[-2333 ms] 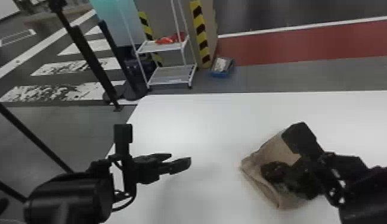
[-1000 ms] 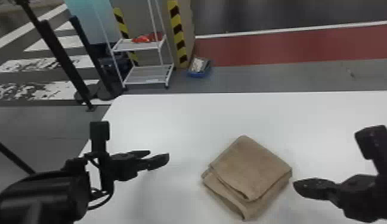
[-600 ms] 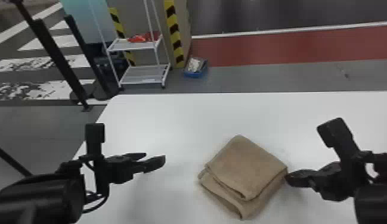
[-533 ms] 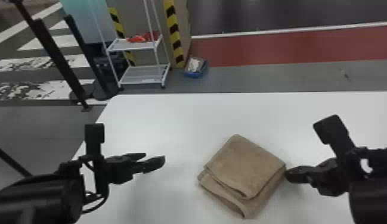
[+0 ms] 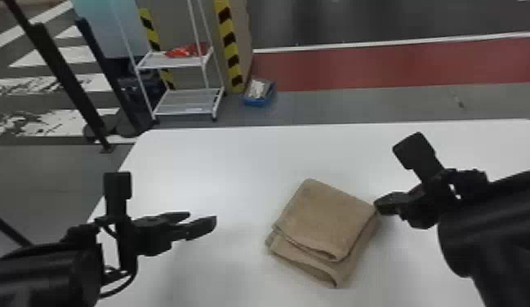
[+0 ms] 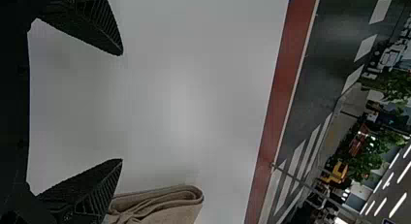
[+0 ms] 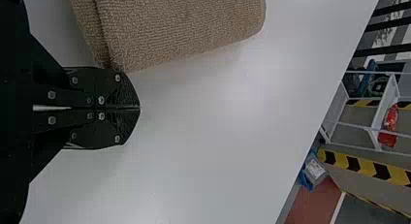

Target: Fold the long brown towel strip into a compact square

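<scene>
The brown towel point(image 5: 325, 220) lies folded into a thick, roughly square stack on the white table, its layered edges toward the near left. My right gripper point(image 5: 378, 206) is at the towel's right corner; in the right wrist view my right gripper point(image 7: 139, 108) is shut with its fingers pressed together, beside the brown towel point(image 7: 179, 25) and holding none of it. My left gripper point(image 5: 202, 222) stands open above the table, left of the towel. In the left wrist view my left gripper point(image 6: 122, 107) has its fingers wide apart, and a folded end of the towel point(image 6: 165, 204) shows near one finger.
The white table point(image 5: 210, 163) extends around the towel, with its left edge under my left arm. Beyond its far edge, on the floor, stand a white shelf rack point(image 5: 186, 100) and a blue bin point(image 5: 259, 96).
My right gripper has come off the towel, swung out to the right, then moved back in to its right corner. The view has shifted, and my left arm looks unchanged over the last half second.
</scene>
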Controlling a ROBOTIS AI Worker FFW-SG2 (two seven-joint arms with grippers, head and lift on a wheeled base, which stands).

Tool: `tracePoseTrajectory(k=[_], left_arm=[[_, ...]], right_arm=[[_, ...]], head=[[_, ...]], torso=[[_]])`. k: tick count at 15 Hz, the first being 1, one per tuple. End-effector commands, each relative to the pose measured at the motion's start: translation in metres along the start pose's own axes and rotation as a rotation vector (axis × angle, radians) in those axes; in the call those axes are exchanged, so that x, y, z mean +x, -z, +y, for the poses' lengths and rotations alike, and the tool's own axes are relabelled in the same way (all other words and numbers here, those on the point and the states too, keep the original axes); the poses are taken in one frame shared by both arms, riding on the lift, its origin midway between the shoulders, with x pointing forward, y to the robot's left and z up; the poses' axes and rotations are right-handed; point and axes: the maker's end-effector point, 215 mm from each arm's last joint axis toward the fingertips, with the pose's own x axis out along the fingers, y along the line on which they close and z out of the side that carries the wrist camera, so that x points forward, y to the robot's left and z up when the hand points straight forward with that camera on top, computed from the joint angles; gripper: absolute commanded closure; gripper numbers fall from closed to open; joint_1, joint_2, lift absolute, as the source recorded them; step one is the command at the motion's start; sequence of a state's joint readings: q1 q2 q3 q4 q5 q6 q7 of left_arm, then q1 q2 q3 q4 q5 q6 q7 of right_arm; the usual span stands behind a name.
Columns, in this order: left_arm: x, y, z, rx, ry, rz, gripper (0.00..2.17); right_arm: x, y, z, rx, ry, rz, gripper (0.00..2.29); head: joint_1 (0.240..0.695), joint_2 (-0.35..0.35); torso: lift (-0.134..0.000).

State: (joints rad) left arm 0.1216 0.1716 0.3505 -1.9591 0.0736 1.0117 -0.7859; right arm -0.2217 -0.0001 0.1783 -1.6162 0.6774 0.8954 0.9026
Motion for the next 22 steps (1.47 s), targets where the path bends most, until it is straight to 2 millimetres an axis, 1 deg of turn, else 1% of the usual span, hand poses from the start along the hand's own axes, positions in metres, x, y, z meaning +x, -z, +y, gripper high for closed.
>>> tracePoseTrajectory(k=[1,2,3,4,6,7,9,10,13,14,15,16,17,18,19,21,22], left_arm=[[-0.002,0.003,0.001,-0.002,-0.003,0.003,0.10],[-0.004,0.003,0.003,-0.001,-0.007,0.003,0.10],[-0.005,0.002,0.005,0.000,-0.010,0.002,0.10],[-0.006,0.001,0.006,0.001,-0.010,0.002,0.10],[-0.006,0.000,0.007,0.005,-0.011,0.001,0.10],[-0.005,-0.001,0.007,0.004,-0.008,0.000,0.10],[-0.002,-0.002,0.004,0.007,-0.001,0.002,0.10],[0.000,-0.004,0.002,0.010,0.003,0.001,0.10],[0.000,-0.005,0.003,0.011,0.004,0.000,0.10],[0.000,-0.004,0.004,0.009,0.002,0.002,0.10],[0.000,-0.004,0.004,0.009,0.002,0.002,0.10],[0.000,-0.003,0.005,0.007,0.001,0.004,0.10],[0.002,-0.002,0.003,0.006,0.002,0.005,0.10],[0.003,-0.001,0.002,0.004,0.005,0.005,0.10],[0.003,-0.001,0.001,0.003,0.005,0.005,0.10],[0.002,0.000,0.003,0.002,0.002,0.005,0.10],[0.001,0.001,0.005,-0.001,-0.002,0.006,0.10]], right_arm=[[0.006,-0.011,0.010,-0.029,-0.018,-0.012,2.11],[0.008,-0.011,0.020,-0.038,-0.029,-0.004,2.11],[0.005,-0.010,0.027,-0.052,-0.024,0.002,2.11],[0.000,-0.010,0.028,-0.054,-0.011,-0.002,2.11],[-0.023,-0.010,0.013,0.004,0.038,-0.016,2.11],[-0.036,-0.011,0.007,0.035,0.055,-0.029,2.11],[-0.055,-0.008,0.011,0.083,0.055,-0.045,2.10],[-0.064,-0.005,0.020,0.117,0.034,-0.046,2.10],[-0.075,0.013,0.067,0.164,-0.049,-0.009,2.11],[-0.076,0.020,0.074,0.177,-0.055,0.011,2.11],[-0.075,0.023,0.077,0.182,-0.058,0.020,2.11],[-0.073,0.021,0.077,0.173,-0.058,0.022,2.10],[-0.064,0.024,0.085,0.157,-0.072,0.043,2.10],[-0.056,0.026,0.084,0.135,-0.068,0.057,2.10],[-0.044,0.027,0.086,0.092,-0.064,0.073,2.10],[-0.028,0.023,0.078,0.035,-0.040,0.072,2.11],[-0.021,0.017,0.072,0.004,-0.025,0.062,2.11]], head=[[0.695,0.187],[0.695,0.192],[0.695,0.197],[0.695,0.205],[0.695,0.224],[0.695,0.223],[0.695,0.206],[0.695,0.200],[0.695,0.198],[0.695,0.214],[0.695,0.223],[0.695,0.230],[0.695,0.234],[0.695,0.236],[0.695,0.239],[0.695,0.244],[0.695,0.244]], torso=[[-0.125],[-0.125],[-0.125],[-0.125],[-0.125],[-0.125],[-0.125],[-0.125],[-0.125],[-0.125],[-0.125],[-0.125],[-0.125],[-0.125],[-0.125],[-0.125],[-0.125]])
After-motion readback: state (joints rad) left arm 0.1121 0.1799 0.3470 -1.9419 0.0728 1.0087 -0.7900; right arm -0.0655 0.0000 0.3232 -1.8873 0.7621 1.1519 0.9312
